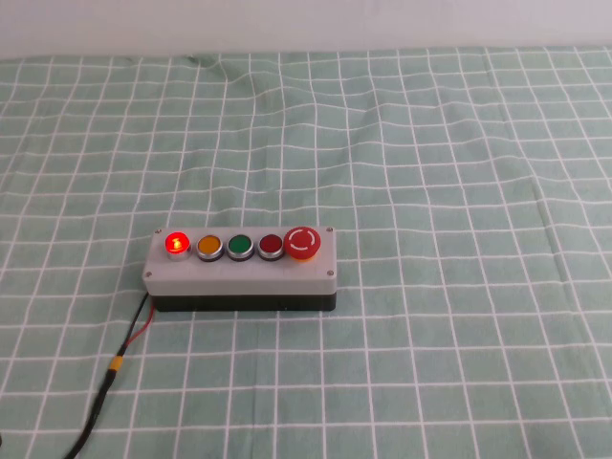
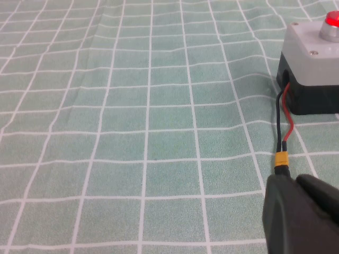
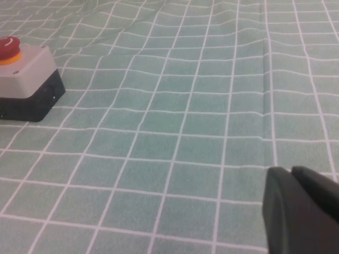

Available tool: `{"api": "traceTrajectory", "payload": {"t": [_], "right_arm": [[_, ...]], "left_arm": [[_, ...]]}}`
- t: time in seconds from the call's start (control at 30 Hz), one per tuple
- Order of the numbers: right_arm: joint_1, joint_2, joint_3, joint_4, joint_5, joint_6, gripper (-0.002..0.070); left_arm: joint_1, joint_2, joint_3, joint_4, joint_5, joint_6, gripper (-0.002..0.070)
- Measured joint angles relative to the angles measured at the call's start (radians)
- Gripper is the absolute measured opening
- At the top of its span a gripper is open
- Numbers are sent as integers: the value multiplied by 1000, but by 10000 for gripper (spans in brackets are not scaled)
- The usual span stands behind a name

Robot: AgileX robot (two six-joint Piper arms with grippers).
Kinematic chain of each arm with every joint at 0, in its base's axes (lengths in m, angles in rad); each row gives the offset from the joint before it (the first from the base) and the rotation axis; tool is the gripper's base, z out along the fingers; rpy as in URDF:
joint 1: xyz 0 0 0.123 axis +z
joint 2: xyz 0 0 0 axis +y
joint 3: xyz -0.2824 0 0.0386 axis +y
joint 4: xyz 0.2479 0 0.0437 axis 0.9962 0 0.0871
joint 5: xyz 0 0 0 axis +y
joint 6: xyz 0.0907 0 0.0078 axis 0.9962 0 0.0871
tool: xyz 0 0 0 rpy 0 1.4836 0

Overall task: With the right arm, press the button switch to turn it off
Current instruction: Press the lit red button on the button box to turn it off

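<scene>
A grey button box (image 1: 239, 273) with a black base lies on the green checked cloth, left of centre in the high view. On its top, from left to right, are a lit red lamp (image 1: 177, 243), an orange button (image 1: 209, 245), a green button (image 1: 239, 245), a dark red button (image 1: 271, 245) and a big red mushroom button (image 1: 302, 242). Neither arm shows in the high view. My right gripper (image 3: 290, 172) is shut and empty, low over the cloth, well away from the box (image 3: 29, 79). My left gripper (image 2: 290, 180) is shut, just in front of the cable's yellow connector (image 2: 281, 159).
A red and black cable (image 1: 132, 335) runs from the box's left end toward the table's front edge. The checked cloth (image 1: 449, 191) is rumpled at the back. A white wall borders the far edge.
</scene>
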Motion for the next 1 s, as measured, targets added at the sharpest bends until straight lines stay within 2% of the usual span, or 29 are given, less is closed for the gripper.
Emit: {"api": "traceTrajectory", "payload": {"t": [1.0], "right_arm": [[0,0,0,20,-29,-1,-16]], "left_arm": [[0,0,0,0,0,0,-3]]}}
